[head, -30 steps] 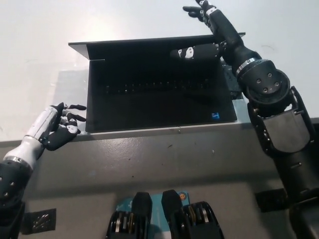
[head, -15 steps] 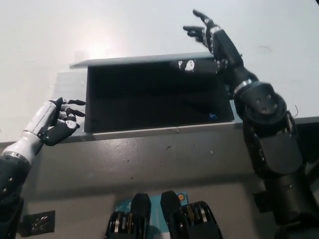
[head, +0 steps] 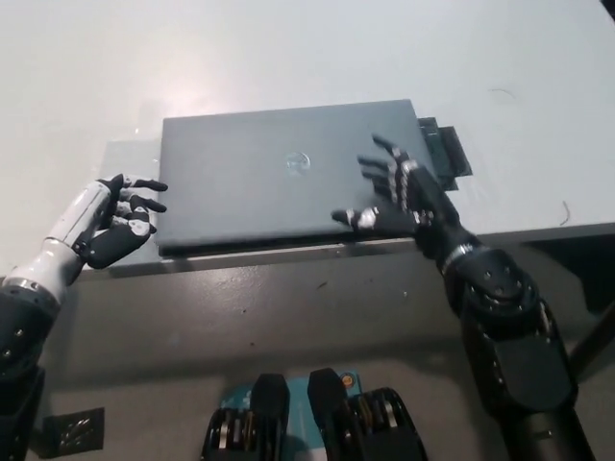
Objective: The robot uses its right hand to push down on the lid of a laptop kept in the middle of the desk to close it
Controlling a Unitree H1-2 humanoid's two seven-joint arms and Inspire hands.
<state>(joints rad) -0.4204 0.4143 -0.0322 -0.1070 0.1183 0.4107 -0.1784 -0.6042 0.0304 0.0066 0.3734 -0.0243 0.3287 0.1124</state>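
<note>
Right hand (head: 399, 197), black, hovered flat with its fingers spread just above the lid's near right part, gripping nothing. Left hand (head: 113, 226), white, rested just beside the laptop's near left corner, fingers loosely apart, empty. Laptop (head: 288, 173) sat closed, grey lid down, at the bench's front edge; a dark object (head: 444, 154) lay at its far right corner.

White desk (head: 288, 58); closed grey laptop (head: 279, 182) on it
</note>
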